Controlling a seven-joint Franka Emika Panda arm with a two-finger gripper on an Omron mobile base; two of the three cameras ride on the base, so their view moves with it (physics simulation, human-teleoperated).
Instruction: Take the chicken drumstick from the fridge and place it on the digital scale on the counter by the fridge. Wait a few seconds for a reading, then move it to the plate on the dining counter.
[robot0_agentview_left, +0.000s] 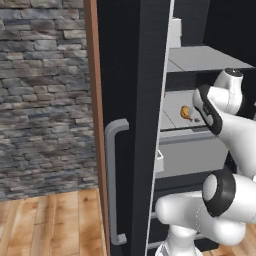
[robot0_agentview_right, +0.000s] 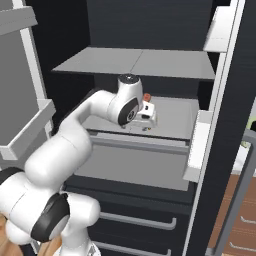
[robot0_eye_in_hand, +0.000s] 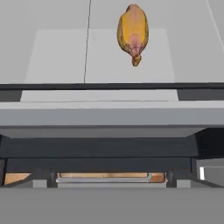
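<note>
The fridge (robot0_agentview_left: 130, 75) stands open in front of me. The chicken drumstick (robot0_eye_in_hand: 133, 31), golden-brown with a paler end toward me, lies on a pale grey shelf (robot0_eye_in_hand: 57, 52); in the left base view the drumstick (robot0_agentview_left: 186, 113) rests mid-shelf, just left of my wrist. My arm reaches into the fridge at that shelf's height. The gripper (robot0_agentview_right: 144, 123) hovers over the shelf's front part, short of the drumstick, open and holding nothing. The digital scale, the plate and the dining counter are out of view.
The black door with its grey bar handle (robot0_agentview_left: 112, 185) stands open on my left. Door bins (robot0_agentview_right: 197, 145) flank the opening on the right. An upper shelf (robot0_agentview_right: 140, 62) sits close above my hand, and a grey drawer (robot0_agentview_right: 135, 170) lies below the shelf. A stone wall (robot0_agentview_left: 45, 95) is at left.
</note>
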